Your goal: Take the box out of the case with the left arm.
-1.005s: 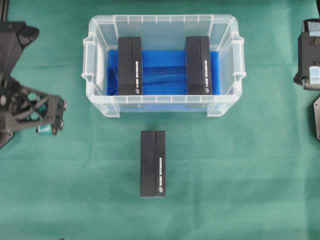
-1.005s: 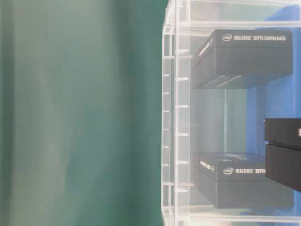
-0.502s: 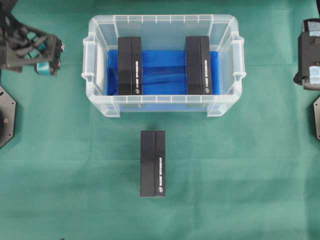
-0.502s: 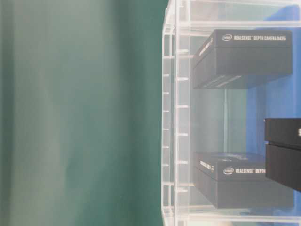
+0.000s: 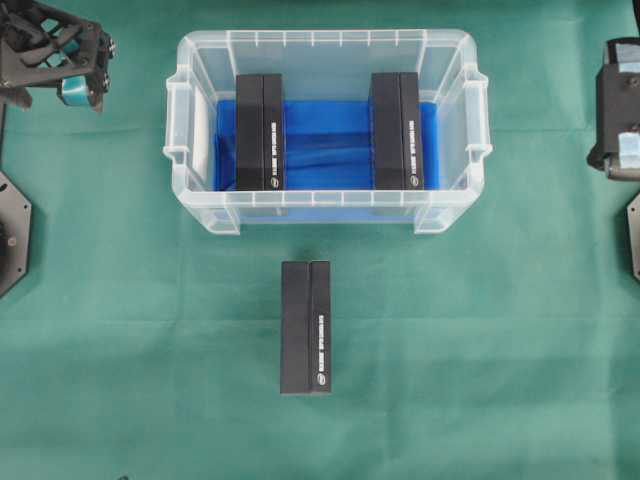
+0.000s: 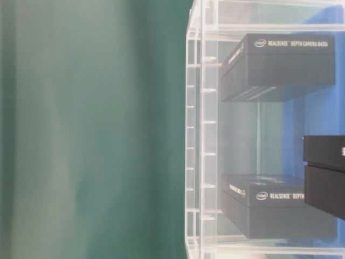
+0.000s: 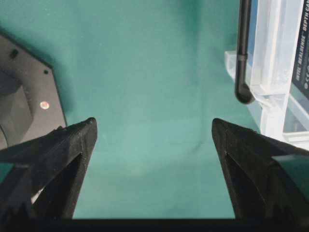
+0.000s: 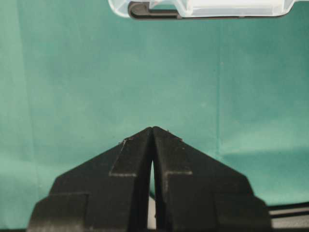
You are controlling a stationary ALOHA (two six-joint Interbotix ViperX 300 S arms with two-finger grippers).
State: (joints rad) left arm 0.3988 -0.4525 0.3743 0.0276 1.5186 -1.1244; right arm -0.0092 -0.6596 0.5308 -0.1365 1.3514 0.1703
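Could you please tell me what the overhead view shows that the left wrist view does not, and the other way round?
Only the overhead view shows the whole case, both black boxes standing inside it, the third box lying on the cloth outside, and the right arm at the edge. Only the left wrist view shows, close up, the left gripper with its jaws wide open and nothing between them. Both show the green cloth, one end of the case and the left arm's base plate.
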